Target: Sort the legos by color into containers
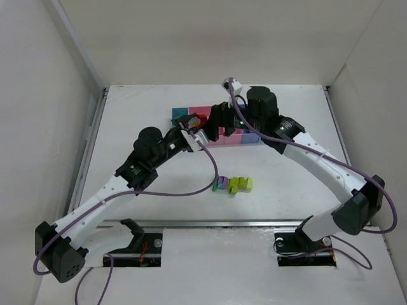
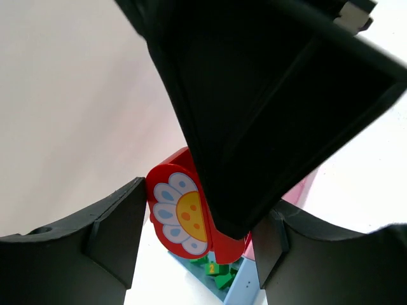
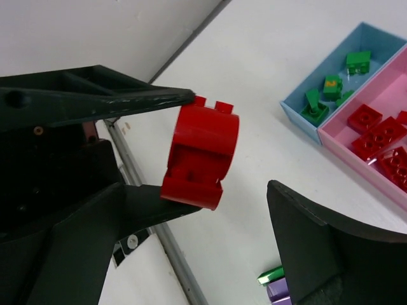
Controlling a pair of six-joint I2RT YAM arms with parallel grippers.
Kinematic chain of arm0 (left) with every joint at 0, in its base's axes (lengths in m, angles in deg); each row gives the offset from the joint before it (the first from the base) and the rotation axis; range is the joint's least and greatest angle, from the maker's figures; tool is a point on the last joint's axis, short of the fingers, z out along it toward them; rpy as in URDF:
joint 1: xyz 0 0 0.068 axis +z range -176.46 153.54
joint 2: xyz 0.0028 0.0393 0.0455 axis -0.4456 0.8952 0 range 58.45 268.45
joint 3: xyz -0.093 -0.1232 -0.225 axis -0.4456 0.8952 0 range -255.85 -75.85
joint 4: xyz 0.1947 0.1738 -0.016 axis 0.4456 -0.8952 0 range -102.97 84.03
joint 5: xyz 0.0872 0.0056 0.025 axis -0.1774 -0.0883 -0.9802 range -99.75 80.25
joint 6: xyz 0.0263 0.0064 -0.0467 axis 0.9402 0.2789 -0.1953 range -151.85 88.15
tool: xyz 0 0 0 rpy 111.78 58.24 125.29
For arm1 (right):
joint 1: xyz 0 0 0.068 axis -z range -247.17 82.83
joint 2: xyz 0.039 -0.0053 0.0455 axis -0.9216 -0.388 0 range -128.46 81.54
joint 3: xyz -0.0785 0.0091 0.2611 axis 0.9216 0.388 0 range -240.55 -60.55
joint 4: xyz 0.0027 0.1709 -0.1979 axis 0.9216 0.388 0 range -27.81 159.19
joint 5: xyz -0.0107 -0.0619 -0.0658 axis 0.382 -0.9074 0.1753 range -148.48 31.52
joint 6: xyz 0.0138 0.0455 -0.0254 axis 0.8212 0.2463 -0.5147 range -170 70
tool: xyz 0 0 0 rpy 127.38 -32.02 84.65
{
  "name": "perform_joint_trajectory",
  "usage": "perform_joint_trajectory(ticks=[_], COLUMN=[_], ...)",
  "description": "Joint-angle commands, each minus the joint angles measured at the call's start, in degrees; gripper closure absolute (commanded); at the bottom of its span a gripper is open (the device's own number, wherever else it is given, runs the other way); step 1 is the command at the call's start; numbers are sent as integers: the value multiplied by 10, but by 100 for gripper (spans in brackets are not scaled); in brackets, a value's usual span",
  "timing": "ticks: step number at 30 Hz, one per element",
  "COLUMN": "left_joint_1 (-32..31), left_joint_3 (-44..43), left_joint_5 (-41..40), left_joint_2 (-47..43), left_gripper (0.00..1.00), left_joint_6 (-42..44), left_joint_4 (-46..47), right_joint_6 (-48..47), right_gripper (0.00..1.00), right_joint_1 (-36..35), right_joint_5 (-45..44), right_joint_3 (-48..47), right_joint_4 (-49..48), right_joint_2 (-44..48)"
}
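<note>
The left pincer [image 1: 196, 125] grips the red brick [image 3: 200, 155] roughly above the blue bin [image 3: 299, 111]; the right pincer [image 1: 216, 118] gapes wide beside it; the pink bin [image 3: 391, 89] with reds [image 3: 375, 136] adjoins, rightward.

I'm looking down on a white table [image 1: 159, 114] that is filling the middle of the top view. White walls are closing it in: a left wall [image 1: 38, 95] at the frame's left, a back wall [image 1: 210, 38] across the top, and a right wall [image 1: 381, 82] at the right. A rail [image 1: 210, 223] is running across the lower frame along the table's near edge, and a white board [image 1: 216, 273] is lying below it. A side rail [image 1: 91, 146] is following the table's left edge. In the right wrist view I'm seeing a rail [image 3: 178, 264] crossing diagonally between table [image 3: 254, 76] and wall [image 3: 95, 32].
</note>
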Motion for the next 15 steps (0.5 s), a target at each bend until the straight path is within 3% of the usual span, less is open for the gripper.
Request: perform_joint_trajectory(ticks=[1, 3, 7, 8, 10, 14, 15], left_joint_1=[-2, -2, -2, -2, -2, -2, -2], left_joint_3=[9, 9, 22, 28, 28, 33, 39], left_joint_5=[-10, -10, -4, -4, -4, -4, -4], left_joint_2=[-25, -32, -43, -43, -50, -50, -50], left_gripper=[100, 100, 100, 100, 100, 100, 100], left_joint_6=[-18, -18, -24, -29, -35, -49, -49], left_joint_4=[52, 52, 52, 52, 52, 64, 69], right_joint_6=[15, 15, 15, 15, 15, -14, -19], right_gripper=[4, 7, 30, 43, 53, 82, 100], right_joint_1=[-11, -11, -11, -11, -11, -11, -11], right_joint_5=[-33, -31, -1, 7, 32, 81, 81], right_joint_3=[-35, -35, -64, -69, -88, -116, -116], right_joint_4=[1, 1, -19, -19, -11, 20, 20], right_joint_2=[-11, -18, -45, -50, -62, -92, -92])
